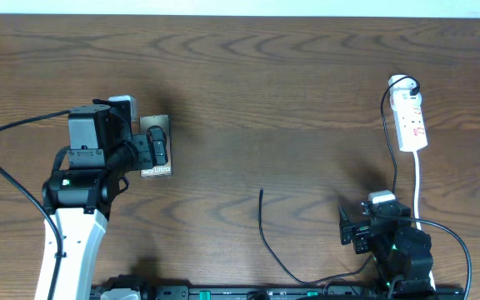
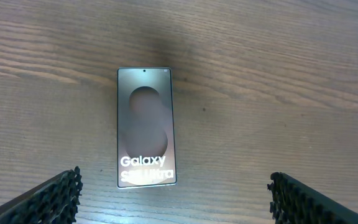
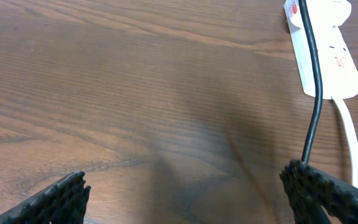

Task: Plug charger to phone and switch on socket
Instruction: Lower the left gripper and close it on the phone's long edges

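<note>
The phone (image 2: pixel 145 127) lies flat on the table, dark bronze with white "Galaxy S25 Ultra" lettering. In the overhead view my left gripper (image 1: pixel 157 148) hovers over the phone (image 1: pixel 162 125) and hides its middle. In the left wrist view the left gripper (image 2: pixel 176 199) is open and empty, with the phone just ahead of the fingers. The charger (image 1: pixel 267 242) lies loose at the table's middle front, its tip (image 1: pixel 261 192) pointing away. The white socket (image 1: pixel 412 117) lies at the far right. My right gripper (image 1: pixel 350 228) is open and empty, and the socket (image 3: pixel 331 53) is ahead to its right.
A thin black cable (image 3: pixel 316 93) runs over the socket and down past the right gripper's right finger. The socket's white cord (image 3: pixel 350 134) trails toward the front edge. Thick black robot cables (image 1: pixel 7 179) loop at the left and bottom right.
</note>
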### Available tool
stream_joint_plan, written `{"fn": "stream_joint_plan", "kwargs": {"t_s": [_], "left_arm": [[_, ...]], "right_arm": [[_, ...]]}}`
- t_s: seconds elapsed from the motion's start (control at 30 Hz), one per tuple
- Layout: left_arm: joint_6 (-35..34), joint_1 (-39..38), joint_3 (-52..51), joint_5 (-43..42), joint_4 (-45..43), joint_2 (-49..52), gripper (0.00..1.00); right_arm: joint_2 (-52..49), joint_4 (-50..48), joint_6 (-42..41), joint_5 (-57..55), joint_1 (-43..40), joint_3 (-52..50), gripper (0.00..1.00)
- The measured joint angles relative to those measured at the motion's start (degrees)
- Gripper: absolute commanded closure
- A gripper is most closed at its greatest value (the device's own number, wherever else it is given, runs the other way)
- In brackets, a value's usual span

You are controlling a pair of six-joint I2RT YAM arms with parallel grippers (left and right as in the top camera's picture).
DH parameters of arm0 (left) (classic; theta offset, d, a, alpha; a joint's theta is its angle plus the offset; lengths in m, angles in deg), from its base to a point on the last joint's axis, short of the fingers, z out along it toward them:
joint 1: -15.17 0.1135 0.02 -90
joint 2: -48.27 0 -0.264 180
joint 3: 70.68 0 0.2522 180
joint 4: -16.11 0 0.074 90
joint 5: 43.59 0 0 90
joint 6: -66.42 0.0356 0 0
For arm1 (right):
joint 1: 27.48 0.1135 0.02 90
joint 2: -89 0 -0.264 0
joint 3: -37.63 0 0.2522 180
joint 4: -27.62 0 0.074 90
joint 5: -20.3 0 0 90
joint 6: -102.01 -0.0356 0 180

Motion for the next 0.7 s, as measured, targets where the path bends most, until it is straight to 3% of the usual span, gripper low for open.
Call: {"fn": "stream_joint_plan", "kwargs": {"t_s": [0.37, 0.4, 0.43, 0.5, 0.53, 0.7], "left_arm": [[-0.46, 0.0, 0.02, -0.02, -3.74, 13.55, 0.05], [-0.92, 0.0, 0.13, -0.02, -3.98, 15.1, 0.07], [-1.16, 0.0, 0.42, -0.02, -3.96, 16.68, 0.21], [-1.6, 0.0, 2.78, -0.15, -2.75, 20.76, 0.27], [-1.77, 0.0, 4.33, -0.17, -2.01, 22.4, 0.0], [-2.21, -0.02, 13.92, -0.17, 1.9, 29.29, 0.02]], "right_arm": [[0.0, 0.0, 0.0, 0.0, 0.0, 0.0, 0.01], [0.0, 0.0, 0.0, -0.02, 0.0, 0.0, 0.01], [0.0, 0.0, 0.0, -0.02, 0.0, 0.0, 0.01], [0.0, 0.0, 0.0, 0.0, 0.0, 0.0, 0.01], [0.0, 0.0, 0.0, -0.02, 0.0, 0.0, 0.01], [0.0, 0.0, 0.0, -0.02, 0.0, 0.0, 0.01]]}}
